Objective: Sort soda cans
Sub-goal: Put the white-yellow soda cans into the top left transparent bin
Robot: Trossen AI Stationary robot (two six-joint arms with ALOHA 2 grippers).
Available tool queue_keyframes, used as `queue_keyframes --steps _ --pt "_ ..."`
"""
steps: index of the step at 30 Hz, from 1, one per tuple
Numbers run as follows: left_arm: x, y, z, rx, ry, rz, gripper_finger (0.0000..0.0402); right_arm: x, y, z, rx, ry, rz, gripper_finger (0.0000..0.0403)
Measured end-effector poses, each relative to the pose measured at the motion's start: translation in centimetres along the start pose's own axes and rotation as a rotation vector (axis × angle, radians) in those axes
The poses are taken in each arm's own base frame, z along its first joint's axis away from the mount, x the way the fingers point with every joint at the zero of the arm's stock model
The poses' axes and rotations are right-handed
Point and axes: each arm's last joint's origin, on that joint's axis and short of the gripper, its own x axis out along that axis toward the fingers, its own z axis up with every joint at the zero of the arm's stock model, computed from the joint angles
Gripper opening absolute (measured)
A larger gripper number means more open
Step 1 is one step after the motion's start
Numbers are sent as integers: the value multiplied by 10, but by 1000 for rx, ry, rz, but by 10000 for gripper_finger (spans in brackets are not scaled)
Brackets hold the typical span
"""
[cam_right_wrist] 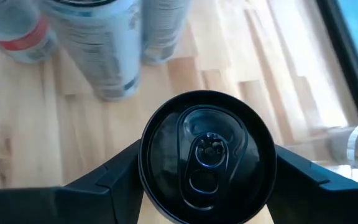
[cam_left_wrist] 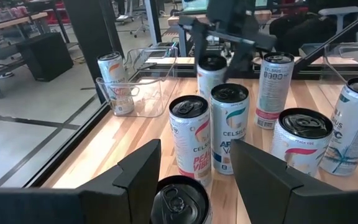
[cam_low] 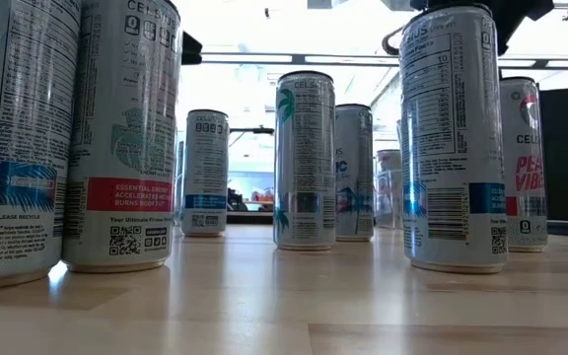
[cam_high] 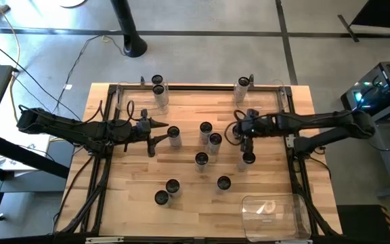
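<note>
My left hand (cam_high: 162,133) hangs empty in the air near a can (cam_high: 174,135) left of centre on the table (cam_high: 141,183); my right hand (cam_high: 248,150) sits over another can (cam_high: 248,160) right of centre. Two cans (cam_high: 158,85) stand in the far-left bin (cam_high: 131,99).

A robotics lab: concrete floor (cam_high: 202,47), loose cables (cam_high: 19,47), office chairs (cam_left_wrist: 143,18) behind.

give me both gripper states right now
Left gripper: open, no soda can between the fingers, not gripping.
Right gripper: shut on a can.
</note>
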Motion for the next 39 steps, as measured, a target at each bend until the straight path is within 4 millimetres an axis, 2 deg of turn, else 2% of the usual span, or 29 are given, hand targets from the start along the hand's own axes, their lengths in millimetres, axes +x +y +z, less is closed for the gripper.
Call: queue_keyframes --steps 6,13,18,21,27,33,39 --pt "0 0 0 -9 3 0 186 -14 -9 -5 21 -68 -17 245" --pt "0 0 0 -8 4 0 186 -12 -8 -43 110 -194 -6 245" --pt "0 0 0 -10 -2 0 186 -9 -6 -56 131 -232 -3 245" --pt "0 0 0 -10 -2 0 186 -8 -6 -58 158 -221 2 249" --pt "0 0 0 -10 -4 0 186 -6 -6 -57 208 -221 6 307" --pt "0 0 0 -10 -4 0 186 -10 -7 -53 209 -233 7 315" --pt "0 0 0 -10 -4 0 186 -28 -11 -44 199 -181 3 317"
